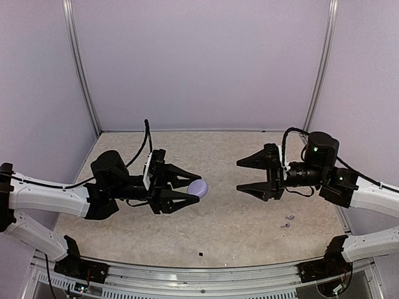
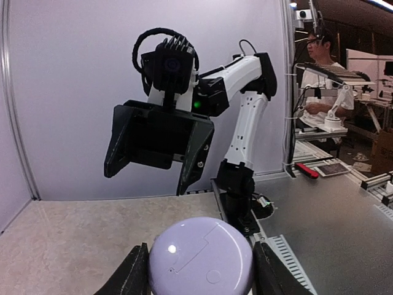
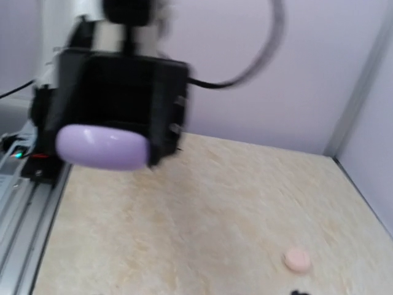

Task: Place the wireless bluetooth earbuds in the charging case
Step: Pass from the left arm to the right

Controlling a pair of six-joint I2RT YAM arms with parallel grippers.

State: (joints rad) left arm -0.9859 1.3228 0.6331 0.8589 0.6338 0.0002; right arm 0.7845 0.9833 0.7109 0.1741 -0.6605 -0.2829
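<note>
**Case gripped, earbuds not yet in**

Nearest, by the right arm, two tiny pale earbuds [image 1: 289, 217] lie loose on the desk [image 1: 249, 240], so no insertion has begun. Farther in, the lilac charging case [image 1: 199, 187] is held above the desk. The left jaws are partly closed and clamp it across its sides. Its lid looks shut and probably has to open first. Facing it, well apart, the right jaws stand wide and hold nothing.
</note>
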